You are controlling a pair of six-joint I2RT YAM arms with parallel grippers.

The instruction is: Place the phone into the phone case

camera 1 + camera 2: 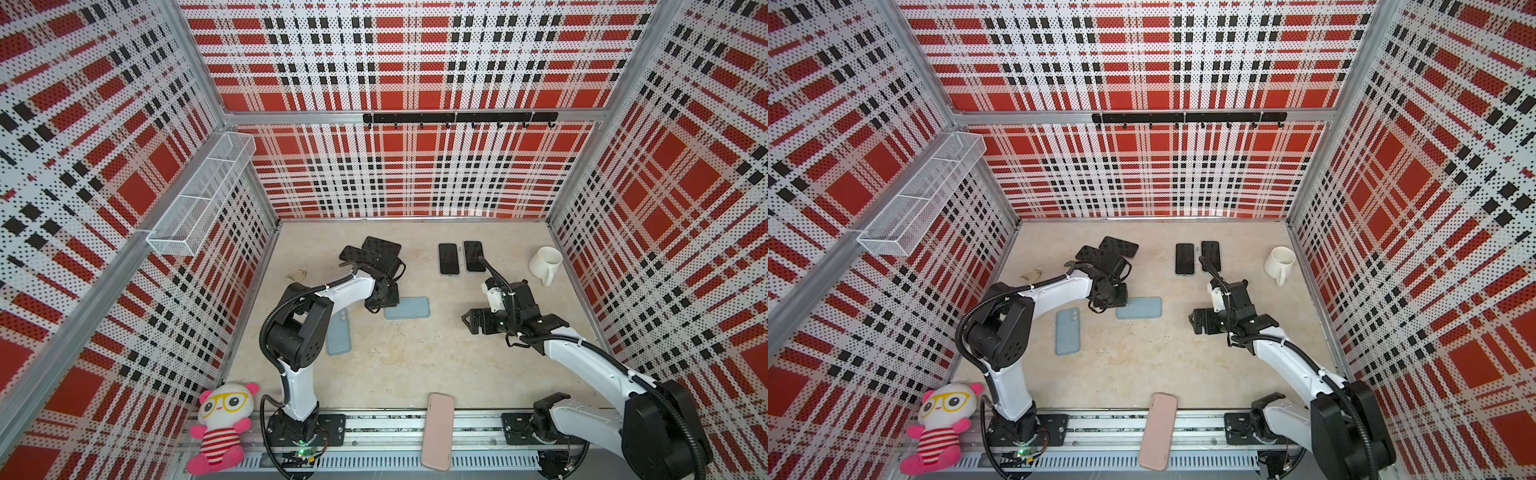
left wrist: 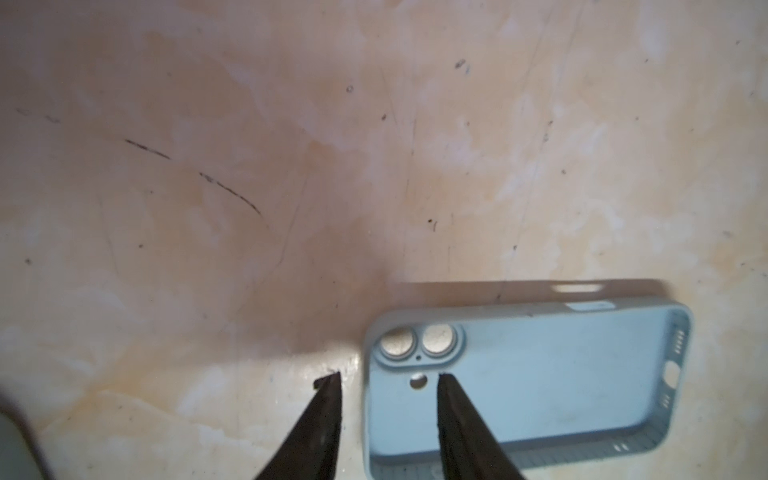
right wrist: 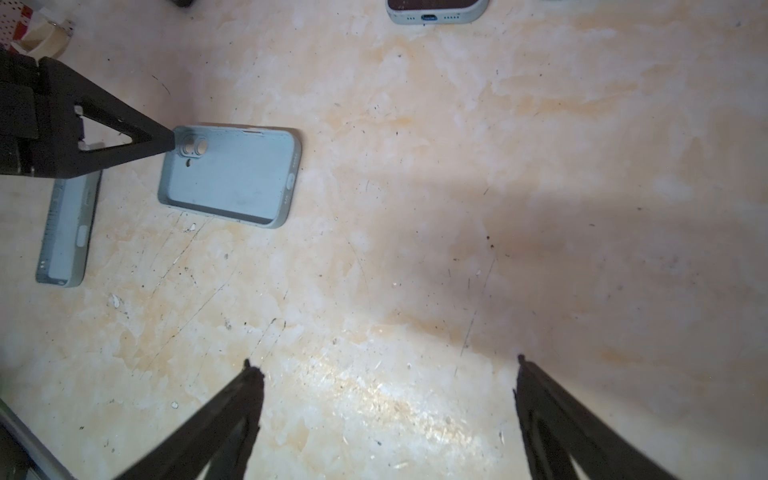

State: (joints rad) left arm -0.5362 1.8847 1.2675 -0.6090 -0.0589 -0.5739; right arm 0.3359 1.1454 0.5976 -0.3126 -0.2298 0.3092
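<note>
Nearest you, one pink case [image 1: 437, 432] lies across the front rail, and one plush toy [image 1: 220, 424] sits in the near left corner. A little further in, your right gripper [image 3: 386, 365] hangs over bare table [image 3: 415, 208], fingers spread wide with nothing between them.

On the left you have two blue pieces. One is an empty phone case lying flat, open side up. Just beyond it is another empty phone case [image 2: 540, 374], open side up.

Your left gripper [image 2: 388, 378] is at that case's camera end with its fingers partly spread. One fingertip [image 2: 446, 386] is over the inside of the case and the other is outside it, over the table. The end wall stands between them, not pinched.

At the far side, two dark-screened phones [image 1: 449, 258] lie side by side, well apart from the case. To their left, a pile of dark phones [image 1: 382, 249] shows at least two; the arm hides the rest. One white mug [image 1: 545, 262] sits far right.
</note>
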